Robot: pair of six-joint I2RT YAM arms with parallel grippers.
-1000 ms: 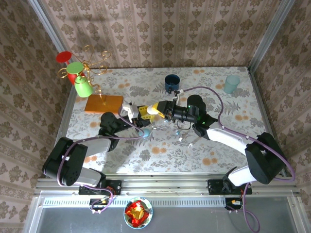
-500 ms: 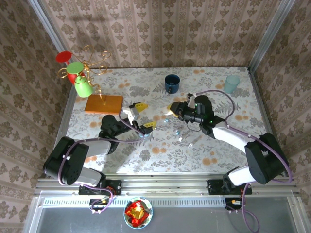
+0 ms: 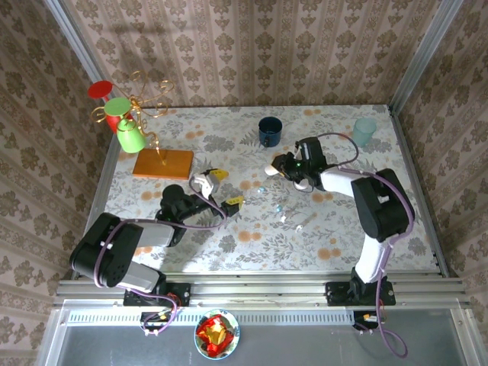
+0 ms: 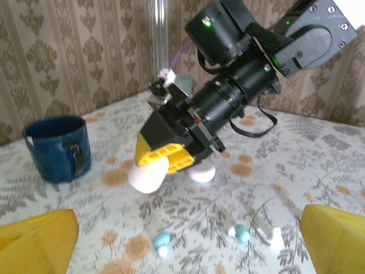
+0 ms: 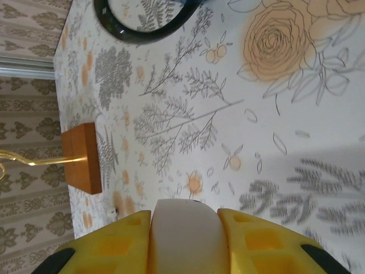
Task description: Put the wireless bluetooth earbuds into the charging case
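We see the left claw with its jaws wide apart, left of the navy mug and nearer the arm bases. The right claw, just in front of that mug, is clamped on a white case. 2 pale blue earbuds lie on the worktop, further in front of the mug.

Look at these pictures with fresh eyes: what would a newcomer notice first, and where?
Most striking is the right end effector near the middle of the flowered table, its yellow fingers clamped on a white case. Facing it, the left end effector stands wide open, with tiny earbuds scattered on the cloth between them. At the far left corner a gold wire stand carries green and red cups.
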